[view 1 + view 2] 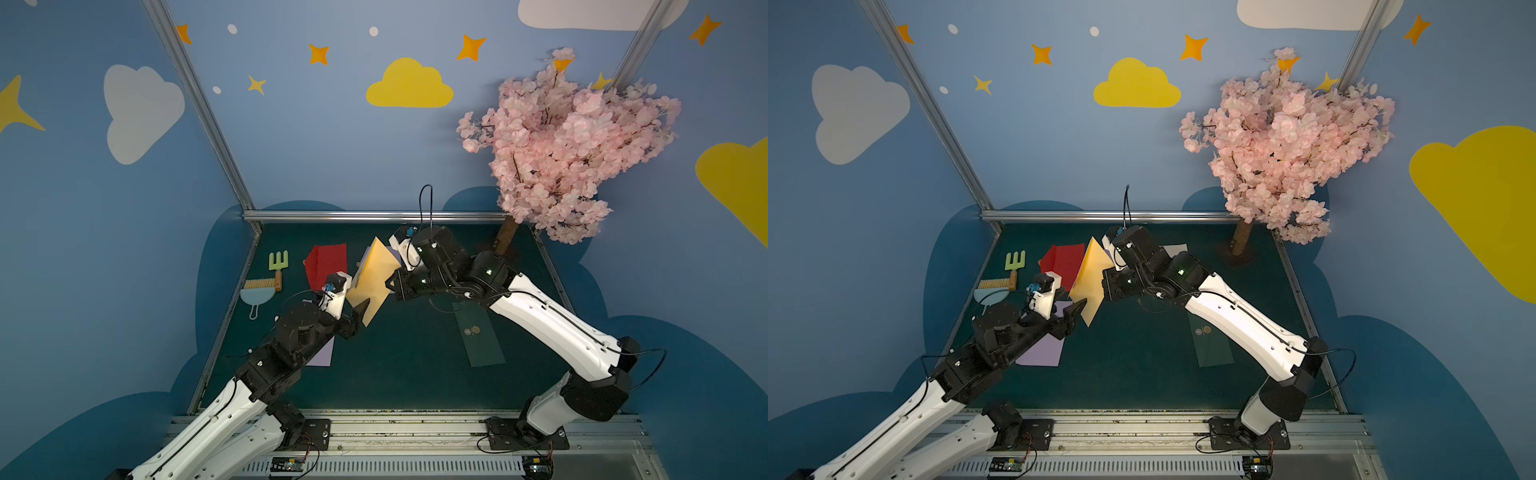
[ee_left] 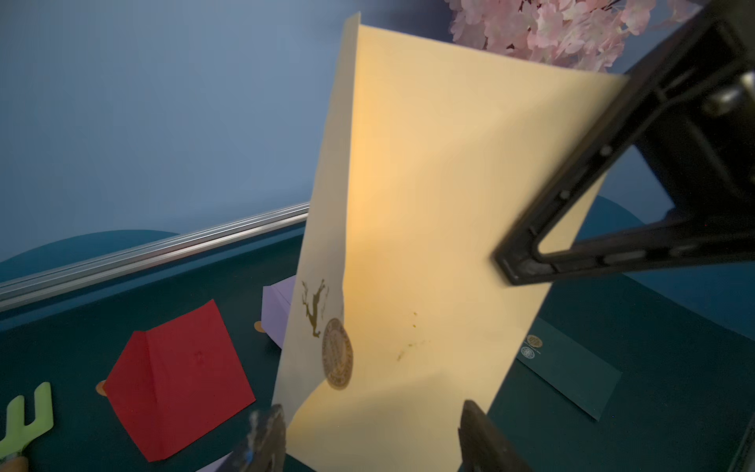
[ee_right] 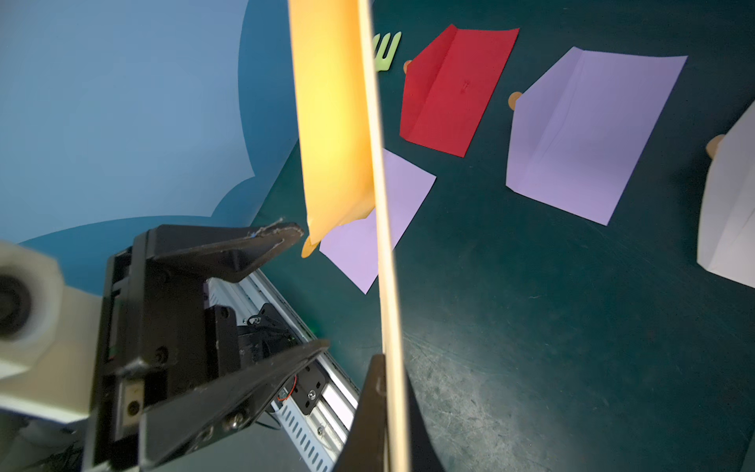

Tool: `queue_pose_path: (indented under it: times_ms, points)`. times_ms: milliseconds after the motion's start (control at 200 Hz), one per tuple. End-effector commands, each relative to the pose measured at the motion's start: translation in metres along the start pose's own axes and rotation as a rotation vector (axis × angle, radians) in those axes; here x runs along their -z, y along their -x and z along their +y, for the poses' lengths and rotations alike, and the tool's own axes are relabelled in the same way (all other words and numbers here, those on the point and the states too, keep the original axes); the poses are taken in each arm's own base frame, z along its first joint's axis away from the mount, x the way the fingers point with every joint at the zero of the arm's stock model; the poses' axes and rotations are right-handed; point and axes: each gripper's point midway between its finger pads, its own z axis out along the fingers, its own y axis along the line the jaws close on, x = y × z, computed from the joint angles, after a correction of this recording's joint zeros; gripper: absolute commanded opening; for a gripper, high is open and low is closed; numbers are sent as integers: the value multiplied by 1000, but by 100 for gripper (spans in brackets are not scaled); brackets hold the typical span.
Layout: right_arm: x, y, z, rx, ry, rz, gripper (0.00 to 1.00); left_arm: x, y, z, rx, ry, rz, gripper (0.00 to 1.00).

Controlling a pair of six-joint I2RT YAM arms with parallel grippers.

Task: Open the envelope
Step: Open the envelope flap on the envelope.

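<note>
1. The yellow envelope (image 1: 372,277) hangs on edge in the air, just right of the red envelope (image 1: 327,262), which lies flat on the green table (image 1: 399,374).
2. The right gripper (image 2: 510,265) is pinched tight on the yellow envelope's edge, on the side away from the red envelope.
3. The left gripper (image 3: 313,288) is below the yellow envelope with its jaws spread wide and nothing between them. One fingertip is just beside the flap's tip.
4. The flap, with its round gold seal (image 2: 338,353), stands partly off the envelope's body.
</note>
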Motion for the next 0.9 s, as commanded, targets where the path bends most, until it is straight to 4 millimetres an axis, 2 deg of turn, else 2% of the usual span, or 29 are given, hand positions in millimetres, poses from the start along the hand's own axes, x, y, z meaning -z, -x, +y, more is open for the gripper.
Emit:
queue_pose_path:
  times_ms: [0,220,476,896]
  points:
    - [12,1,17,-3,70,-1,0,5,21,22,30,125,-78,68]
    - [21,-14,31,-24,155,31,0,1,19,37,27,215,-68,67]
    - [37,-37,36,-18,213,83,0,7,20,50,31,281,-82,67]
    - [65,-55,82,36,513,150,0,6,20,59,51,306,-77,67]
